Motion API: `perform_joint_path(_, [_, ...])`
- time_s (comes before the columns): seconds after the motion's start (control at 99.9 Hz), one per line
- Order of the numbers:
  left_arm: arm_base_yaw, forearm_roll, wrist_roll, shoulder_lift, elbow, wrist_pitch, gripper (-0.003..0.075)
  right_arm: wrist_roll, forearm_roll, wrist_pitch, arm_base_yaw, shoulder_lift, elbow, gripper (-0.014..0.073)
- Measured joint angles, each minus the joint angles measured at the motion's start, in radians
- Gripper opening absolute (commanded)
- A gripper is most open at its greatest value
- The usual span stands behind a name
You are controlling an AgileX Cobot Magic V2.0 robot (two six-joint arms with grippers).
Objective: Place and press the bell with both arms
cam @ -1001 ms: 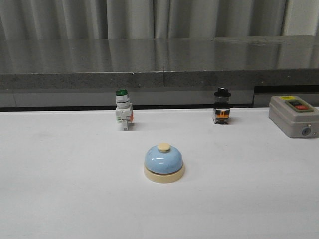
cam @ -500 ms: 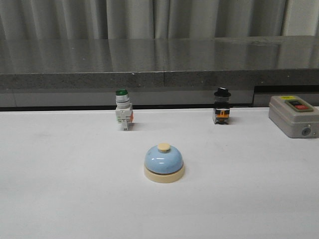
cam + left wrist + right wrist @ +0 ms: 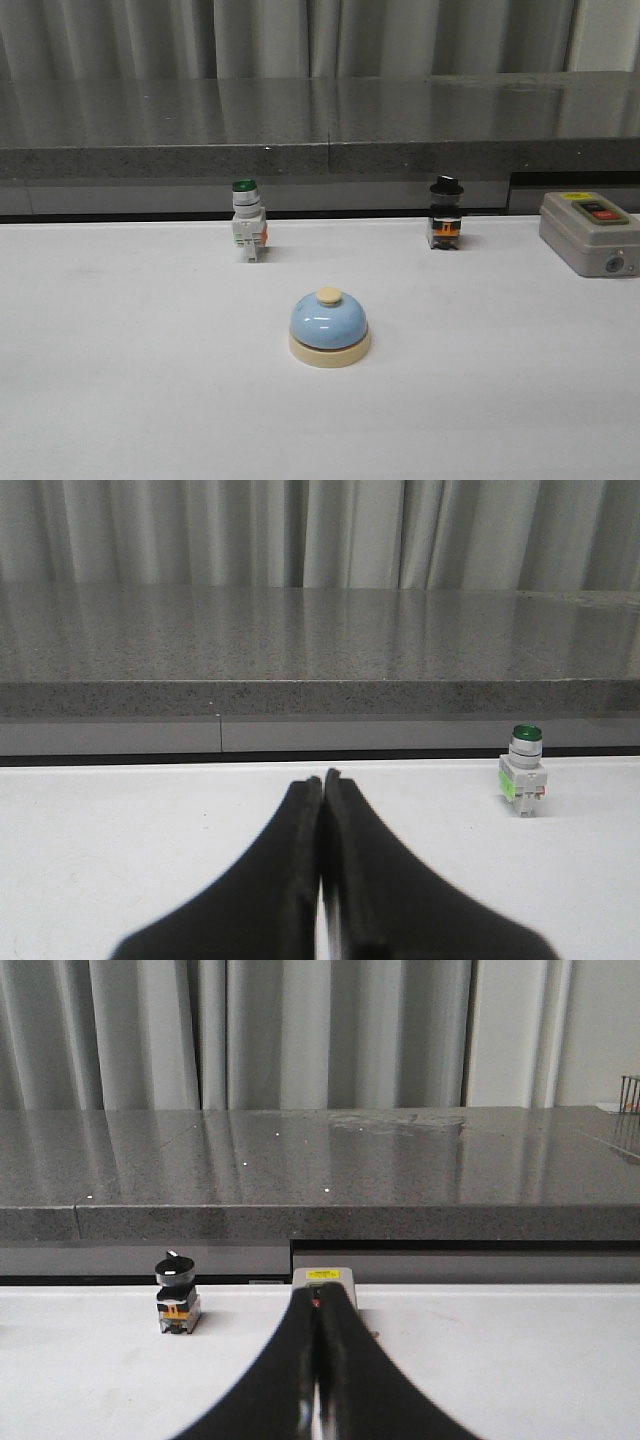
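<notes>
The light-blue bell [image 3: 329,328] with cream base and cream knob stands upright on the white table, near the middle in the front view. No arm shows in the front view. My left gripper [image 3: 322,777] is shut and empty, well above the table; the bell is out of its view. My right gripper [image 3: 319,1295] is shut and empty, its tips in front of the grey box; the bell is out of its view too.
A green-capped white push-button switch [image 3: 247,221] stands behind the bell to the left, also in the left wrist view [image 3: 523,771]. A black knob switch [image 3: 445,213] stands back right, also in the right wrist view [image 3: 176,1292]. A grey box with red and green buttons [image 3: 590,233] sits far right. A grey stone ledge [image 3: 320,125] runs along the back.
</notes>
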State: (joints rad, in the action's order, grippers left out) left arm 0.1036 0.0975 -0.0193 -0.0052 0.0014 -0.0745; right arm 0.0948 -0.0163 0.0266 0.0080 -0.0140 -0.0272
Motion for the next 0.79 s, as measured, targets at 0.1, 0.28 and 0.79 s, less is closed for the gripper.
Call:
perform_joint_path(0.1, [0.0,0.0,0.0,0.0,0.0,0.0,-0.0019,0.0,-0.001,-0.01,0.0,0.0,0.0,-0.0068])
perform_joint_path(0.28, [0.0,0.0,0.0,0.0,0.0,0.0,-0.0019,0.0,-0.001,-0.013,0.0,0.0,0.0,-0.0068])
perform_joint_path(0.79, [0.0,0.0,0.0,0.0,0.0,0.0,-0.0019,0.0,-0.001,-0.015,0.0,0.0,0.0,-0.0068])
